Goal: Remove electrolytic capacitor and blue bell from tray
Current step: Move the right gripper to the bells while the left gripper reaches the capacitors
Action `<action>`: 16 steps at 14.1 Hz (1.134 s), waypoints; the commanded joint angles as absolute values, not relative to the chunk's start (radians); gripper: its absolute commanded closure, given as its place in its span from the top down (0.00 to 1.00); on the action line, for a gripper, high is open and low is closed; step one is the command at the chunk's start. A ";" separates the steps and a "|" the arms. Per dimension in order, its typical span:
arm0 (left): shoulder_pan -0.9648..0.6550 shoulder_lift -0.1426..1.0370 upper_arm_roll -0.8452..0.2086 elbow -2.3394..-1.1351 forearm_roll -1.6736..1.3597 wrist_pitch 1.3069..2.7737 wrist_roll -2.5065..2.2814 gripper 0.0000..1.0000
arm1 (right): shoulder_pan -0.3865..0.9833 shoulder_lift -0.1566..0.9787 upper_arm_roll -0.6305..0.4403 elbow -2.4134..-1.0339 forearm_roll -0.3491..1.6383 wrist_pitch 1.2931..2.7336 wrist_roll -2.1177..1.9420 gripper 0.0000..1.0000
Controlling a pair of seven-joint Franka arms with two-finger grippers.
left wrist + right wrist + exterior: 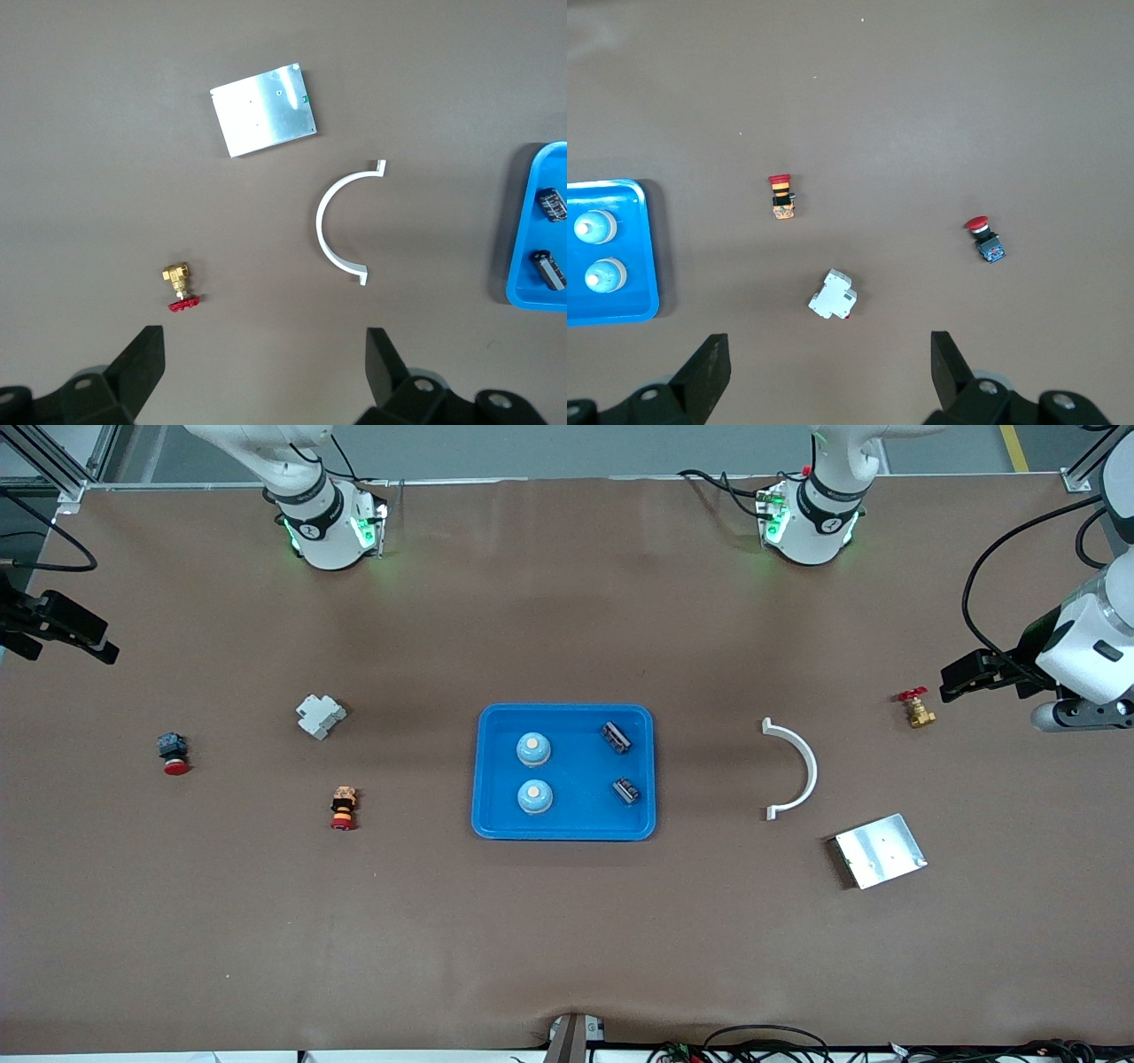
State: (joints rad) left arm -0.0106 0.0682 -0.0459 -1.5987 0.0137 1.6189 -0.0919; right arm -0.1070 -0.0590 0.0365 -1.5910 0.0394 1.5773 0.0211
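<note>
- You are looking at a start: nothing is lifted yet. The blue tray [564, 828] is sitting mid-worktop, holding two blue bells [533, 750] toward the right arm's end and two electrolytic capacitors [616, 737] toward the left arm's end.
- Your left claw [266, 363] is hanging wide and empty over the worktop near the brass valve [918, 709].
- Your right claw [830, 363] is waiting wide and empty near the white circuit breaker [833, 297].
- Next, I judge, you are bringing the left claw over a capacitor, aligning across its narrow body, then descending.
</note>
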 commanded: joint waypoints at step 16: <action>-0.029 0.081 -0.049 -1.592 -0.006 1.603 -0.172 1.00 | -0.100 -0.066 0.041 -1.614 0.055 1.598 0.035 1.00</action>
